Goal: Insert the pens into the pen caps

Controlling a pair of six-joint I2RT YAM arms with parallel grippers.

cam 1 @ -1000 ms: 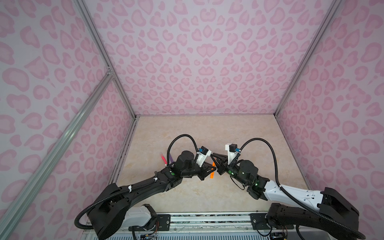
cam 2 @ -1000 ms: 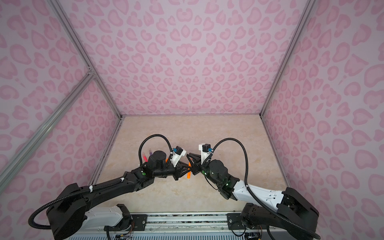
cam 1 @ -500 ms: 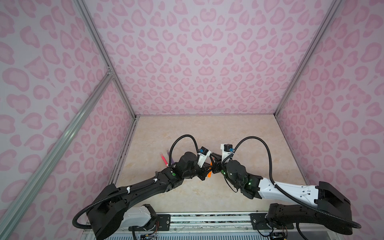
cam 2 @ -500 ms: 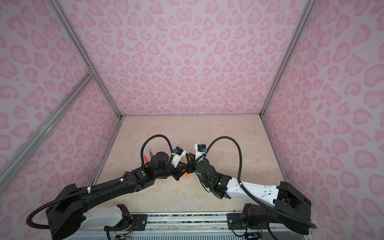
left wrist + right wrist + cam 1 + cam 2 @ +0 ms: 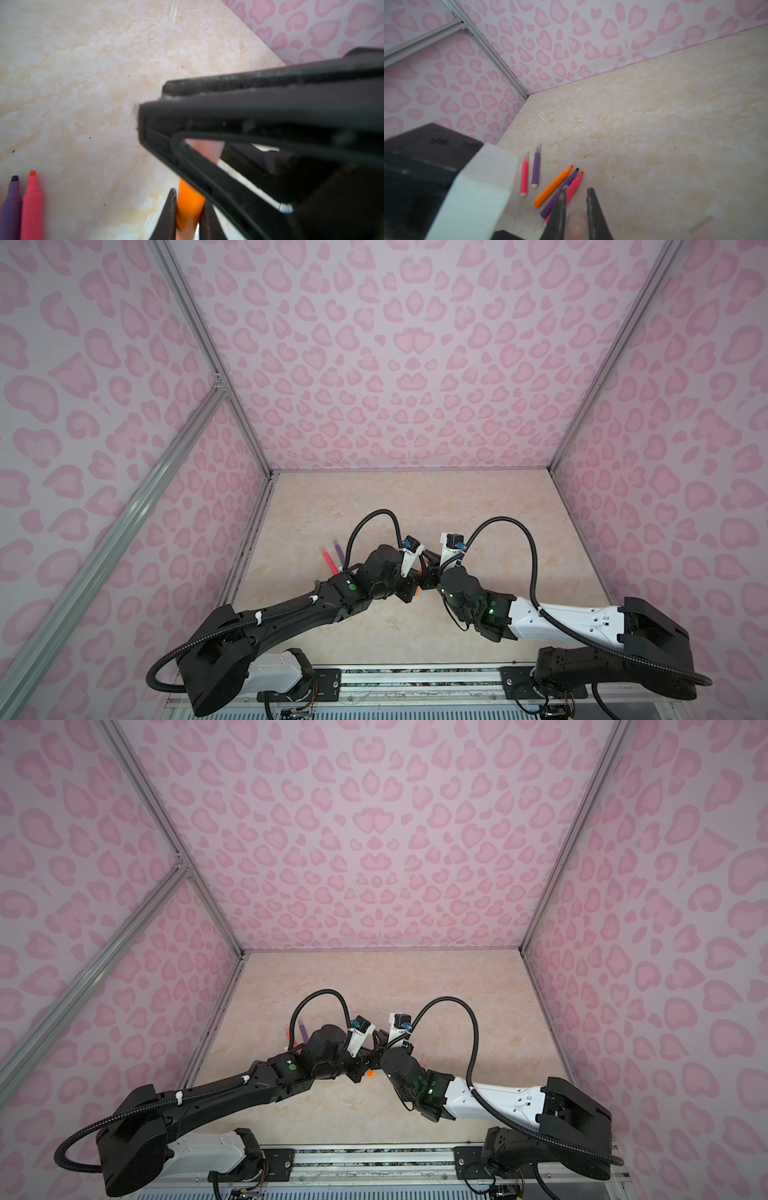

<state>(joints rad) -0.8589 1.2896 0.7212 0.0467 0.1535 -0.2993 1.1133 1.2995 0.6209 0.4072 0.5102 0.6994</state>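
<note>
My left gripper [image 5: 188,195] is clamped on an orange pen [image 5: 189,212], whose barrel runs up between my fingers towards my right gripper [image 5: 577,189]. That one is pinched shut on a clear cap [image 5: 577,225]. The two meet well above the beige table [image 5: 654,124], near its front and middle in both top views. In the left wrist view the cap is only a pale blur seen through my right finger's frame. That finger hides the pen's tip, so I cannot tell whether the tip has entered the cap's mouth.

The main risk, as I judge it, is a push that is off line. If pen and cap are not on one axis, the tip will catch the rim. The smooth little cap may then pivot in my right pinch or pop out. A hard push could also slide the pen back through my left fingers, so the cap never seats. My fingers are crowded together, so they may knock each other before the pen is home.

A dropped cap would be hard to find on this pale surface. It could also roll among the loose pens below: a bare orange pen [image 5: 553,186], a bare purple pen [image 5: 568,181] and a bare pink pen [image 5: 574,184], fanned together. A capped pink pen [image 5: 524,178] and a capped purple pen [image 5: 536,168] lie just beside them.
</note>
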